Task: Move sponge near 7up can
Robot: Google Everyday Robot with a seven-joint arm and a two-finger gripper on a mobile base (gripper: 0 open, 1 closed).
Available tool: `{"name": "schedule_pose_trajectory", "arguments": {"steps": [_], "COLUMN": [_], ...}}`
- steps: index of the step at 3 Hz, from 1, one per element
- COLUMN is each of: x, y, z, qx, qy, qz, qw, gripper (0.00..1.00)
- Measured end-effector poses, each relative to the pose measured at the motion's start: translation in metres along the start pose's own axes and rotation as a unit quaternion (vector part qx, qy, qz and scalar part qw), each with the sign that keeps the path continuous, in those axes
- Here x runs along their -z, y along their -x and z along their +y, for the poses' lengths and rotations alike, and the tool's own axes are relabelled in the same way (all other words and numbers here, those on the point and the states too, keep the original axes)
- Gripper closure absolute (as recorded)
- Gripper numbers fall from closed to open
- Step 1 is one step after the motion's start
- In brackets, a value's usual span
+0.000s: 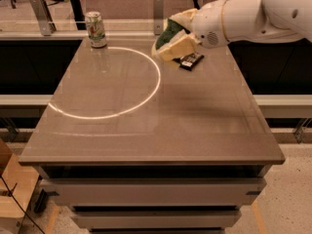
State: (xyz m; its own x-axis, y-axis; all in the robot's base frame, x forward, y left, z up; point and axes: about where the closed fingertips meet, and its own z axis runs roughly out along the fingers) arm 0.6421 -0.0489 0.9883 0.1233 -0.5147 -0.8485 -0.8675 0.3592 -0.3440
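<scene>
Held above the surface (146,130) just over the black packet (190,61), well right of the 7up can (96,29), the gripper (176,37) has its jaws closed, apparently across the foam, on the sponge (170,30), which looks light, soft and squashy.

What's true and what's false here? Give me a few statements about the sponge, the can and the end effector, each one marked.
1. The end effector is closed on the sponge over the table's far side. True.
2. The 7up can lies on its side. False: it stands upright near the far left corner of the table.
3. The sponge touches the 7up can. False: a clear gap separates them, with the sponge to the can's right.
4. A black packet lies on the table beside the sponge. True.
</scene>
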Motion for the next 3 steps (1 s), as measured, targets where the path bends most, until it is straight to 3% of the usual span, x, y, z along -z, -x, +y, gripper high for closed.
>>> {"name": "schedule_pose_trajectory", "arguments": {"steps": [1, 2, 3], "x": [-0.049, -0.103, -0.141], "y": [0.014, 0.011, -0.006], "z": [-0.015, -0.022, -0.033], "qx": [0.016, 0.020, 0.008], "qy": [0.004, 0.011, 0.005], "qz": [-0.040, -0.046, -0.031], "qw": [0.9991, 0.9987, 0.9995], "gripper": [1.00, 1.00, 1.00]}}
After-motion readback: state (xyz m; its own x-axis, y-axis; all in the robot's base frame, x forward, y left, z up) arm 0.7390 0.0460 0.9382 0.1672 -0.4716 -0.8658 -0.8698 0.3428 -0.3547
